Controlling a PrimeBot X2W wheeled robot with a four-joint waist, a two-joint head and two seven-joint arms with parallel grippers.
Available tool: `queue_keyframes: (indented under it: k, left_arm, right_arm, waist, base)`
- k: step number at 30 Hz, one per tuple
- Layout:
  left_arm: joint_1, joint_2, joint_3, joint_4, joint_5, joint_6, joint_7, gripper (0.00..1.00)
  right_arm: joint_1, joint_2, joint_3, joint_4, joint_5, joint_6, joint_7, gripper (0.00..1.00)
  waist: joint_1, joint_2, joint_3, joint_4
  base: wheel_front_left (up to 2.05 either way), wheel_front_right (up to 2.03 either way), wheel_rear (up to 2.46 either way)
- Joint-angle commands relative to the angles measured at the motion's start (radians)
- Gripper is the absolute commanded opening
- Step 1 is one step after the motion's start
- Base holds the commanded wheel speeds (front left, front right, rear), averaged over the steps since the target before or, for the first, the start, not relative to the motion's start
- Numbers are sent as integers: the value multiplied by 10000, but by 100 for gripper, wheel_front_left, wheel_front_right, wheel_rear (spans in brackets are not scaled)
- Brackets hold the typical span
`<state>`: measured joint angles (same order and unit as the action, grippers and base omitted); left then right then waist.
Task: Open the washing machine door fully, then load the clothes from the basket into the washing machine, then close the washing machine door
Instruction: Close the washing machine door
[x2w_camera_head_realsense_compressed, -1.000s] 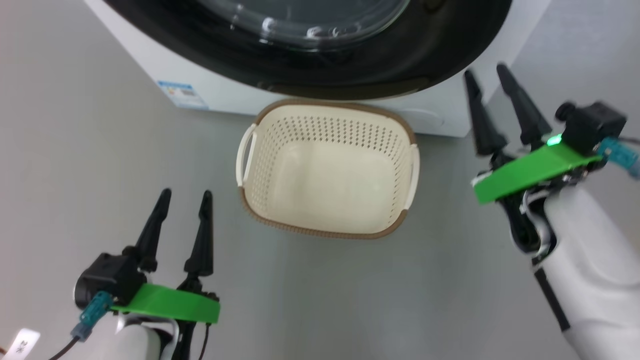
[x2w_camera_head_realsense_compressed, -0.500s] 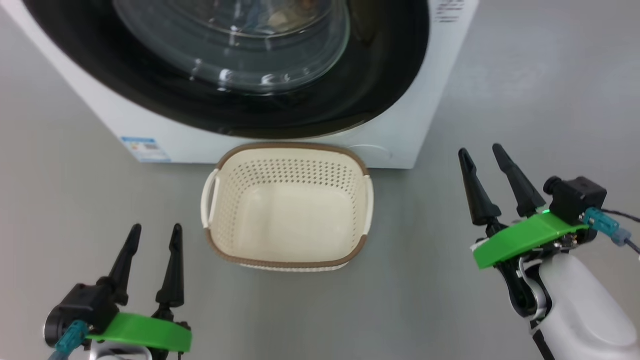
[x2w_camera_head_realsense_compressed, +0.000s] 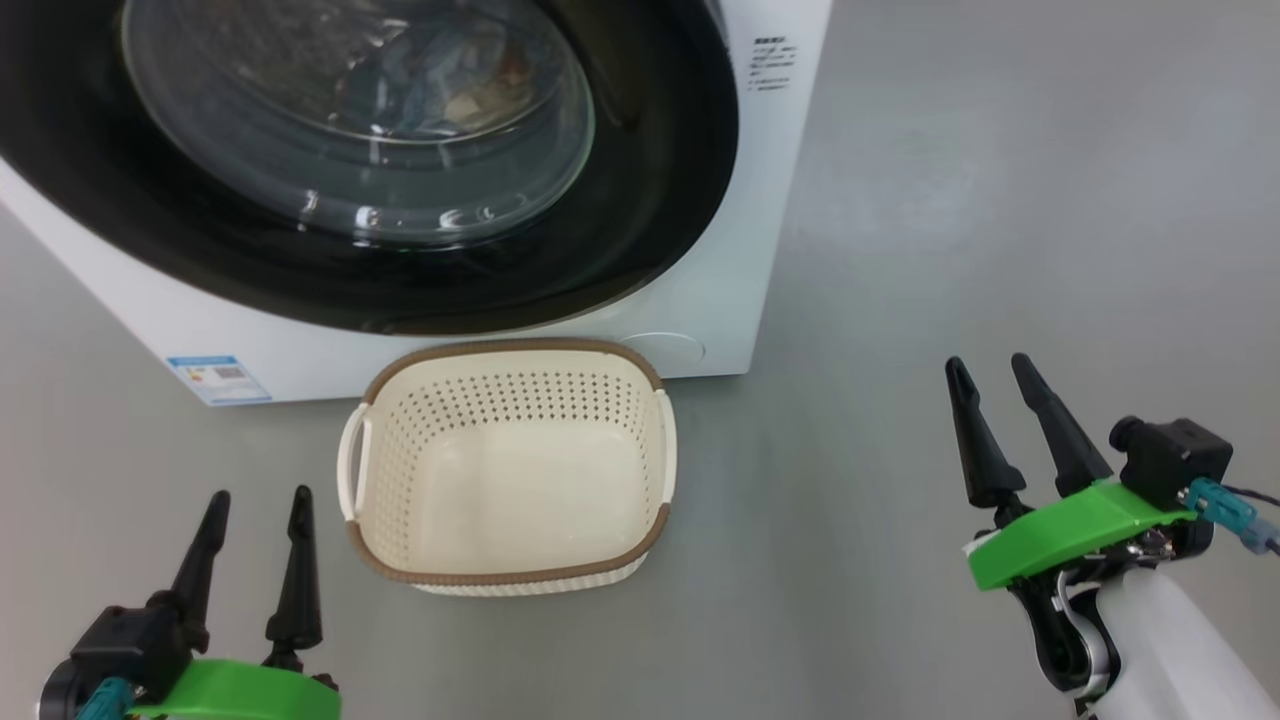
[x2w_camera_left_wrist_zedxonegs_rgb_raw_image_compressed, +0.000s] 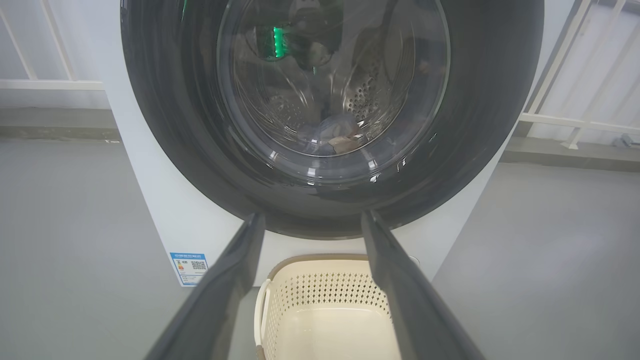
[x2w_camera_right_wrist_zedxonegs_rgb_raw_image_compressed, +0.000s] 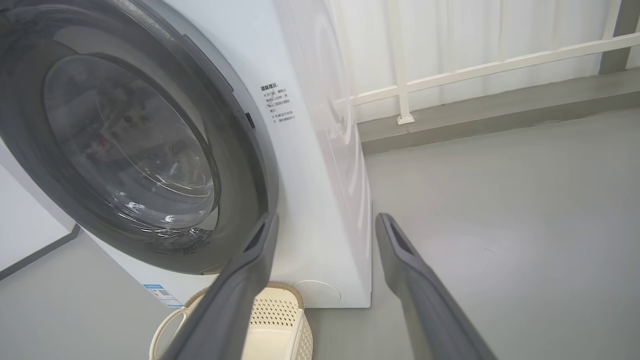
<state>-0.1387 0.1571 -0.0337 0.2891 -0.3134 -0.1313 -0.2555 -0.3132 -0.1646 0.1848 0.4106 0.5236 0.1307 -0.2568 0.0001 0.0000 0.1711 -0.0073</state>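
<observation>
The washing machine (x2w_camera_head_realsense_compressed: 755, 230) is white with a small blue label sticker (x2w_camera_head_realsense_compressed: 218, 378), and the washing machine door (x2w_camera_head_realsense_compressed: 650, 200) is a glossy black ring around clear glass. The basket (x2w_camera_head_realsense_compressed: 500, 400) is cream, dotted with rows of holes, with a brown rim and white handles, on a grey floor (x2w_camera_head_realsense_compressed: 950, 200). Behind the glass, the clothes (x2w_camera_left_wrist_zedxonegs_rgb_raw_image_compressed: 336, 136) seem pale blue and tan, though blurred.

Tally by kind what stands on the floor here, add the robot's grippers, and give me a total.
washing machine: 1
basket: 1, nothing in it
grippers: 2, the left gripper and the right gripper, both open
Total: 4
</observation>
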Motion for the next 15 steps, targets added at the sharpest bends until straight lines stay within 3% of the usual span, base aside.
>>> queue_keyframes:
  k: [1,15]
  left_arm:
    - [3,266,398,-163,140,6,-63,100]
    - [547,308,792,-353,182,6,-63,100]
  right_arm:
    - [183,-25,84,-260,-135,0,-49,100]
    - [1062,-64,-387,-387,-207,0,-49,100]
  waist:
    - [-1,0,-156,-201]
    - [-1,0,-526,-652]
  base:
    - [0,0,0]
    - [0,0,0]
